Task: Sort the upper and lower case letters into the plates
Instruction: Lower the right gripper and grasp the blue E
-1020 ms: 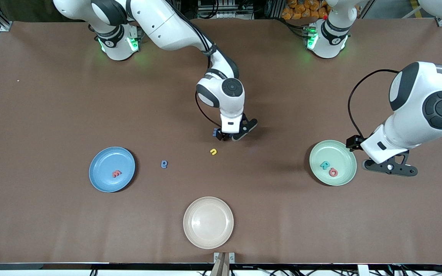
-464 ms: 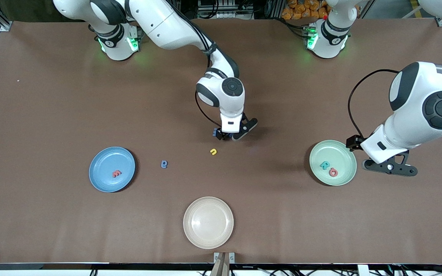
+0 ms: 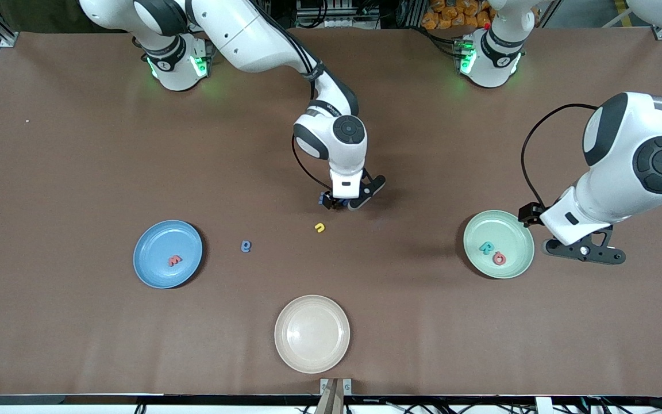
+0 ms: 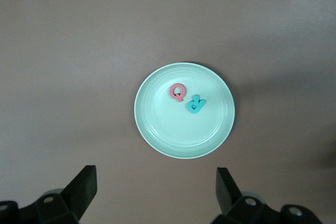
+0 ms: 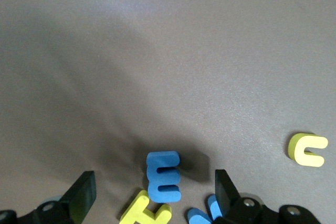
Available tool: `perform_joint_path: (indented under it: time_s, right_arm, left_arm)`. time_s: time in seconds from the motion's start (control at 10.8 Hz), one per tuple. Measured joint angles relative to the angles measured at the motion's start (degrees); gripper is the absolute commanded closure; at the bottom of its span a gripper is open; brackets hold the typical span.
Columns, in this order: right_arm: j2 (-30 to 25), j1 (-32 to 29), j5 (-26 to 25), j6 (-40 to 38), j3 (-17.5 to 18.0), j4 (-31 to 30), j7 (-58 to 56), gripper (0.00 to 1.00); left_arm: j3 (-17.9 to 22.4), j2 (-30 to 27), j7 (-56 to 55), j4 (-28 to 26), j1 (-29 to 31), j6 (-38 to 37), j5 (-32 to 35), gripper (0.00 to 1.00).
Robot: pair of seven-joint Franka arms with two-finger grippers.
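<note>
Jaws of the right gripper [image 5: 152, 195] stand wide open, low over the tabletop [image 3: 78, 144] near its middle, w/ a small cluster of letters between and just beside them: a blue E [image 5: 164, 176], a yellow letter [image 5: 145, 212] touching its lower end, and another blue piece [image 5: 206, 212] partly hidden by one finger. Nothing is gripped yet; I judge this to be the approach for the next pick, probably the E.

Jaws of the left gripper [image 4: 155, 192] are wide open too and hold nothing; this arm waits above the green plate [image 3: 523, 233] at the left arm's end.

Done so far, approx.: a pink Q [image 4: 177, 92] and a teal R [image 4: 196, 103] lie in the green plate, and one red letter [image 3: 174, 260] lies in the blue plate [image 3: 150, 238] toward the right arm's end.

Left to do: the cluster under the right gripper, a yellow n [image 3: 320, 227] a bit nearer to the camera, and a blue-grey letter [image 3: 246, 246] between it and the blue plate. So less than half is sorted. The beige plate [image 3: 285, 313], nearest to the camera, has no letter in it.
</note>
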Motion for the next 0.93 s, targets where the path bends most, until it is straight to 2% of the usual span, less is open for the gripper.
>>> perform_joint_path:
  time_s: [0.28, 0.46, 0.56, 0.65, 0.74, 0.93]
  right_arm:
    - [0.00, 0.00, 0.00, 0.00, 0.10, -0.10, -0.64, 0.06]
    - [0.00, -0.03, -0.01, 0.06, 0.10, -0.15, -1.28, 0.13]
    - [0.00, -0.03, -0.04, 0.12, 0.10, -0.17, -1.34, 0.14]
    - [0.00, -0.04, -0.06, 0.25, 0.09, -0.23, -1.41, 0.24]
    - [0.00, -0.06, -0.07, 0.58, 0.09, -0.31, -1.44, 0.49]
    - [-0.11, -0.06, -0.08, 1.10, 0.21, -0.39, -1.57, 0.85]
  left_arm:
    - [-0.08, -0.87, 0.00, 1.66, 0.00, -1.59, -2.63, 0.00]
    - [-0.12, -1.34, 0.00, 3.18, 0.00, -4.05, -3.01, 0.00]
    - [-0.15, -1.62, 0.00, 3.73, 0.00, -4.87, -3.51, 0.00]
    - [-0.16, -2.09, 0.00, 4.09, 0.00, -5.18, -4.14, 0.00]
    - [-0.16, -2.64, 0.00, 4.28, 0.01, -5.43, -4.77, 0.00]
    - [-0.16, -3.27, 0.00, 4.30, 0.01, -5.75, -5.71, 0.00]
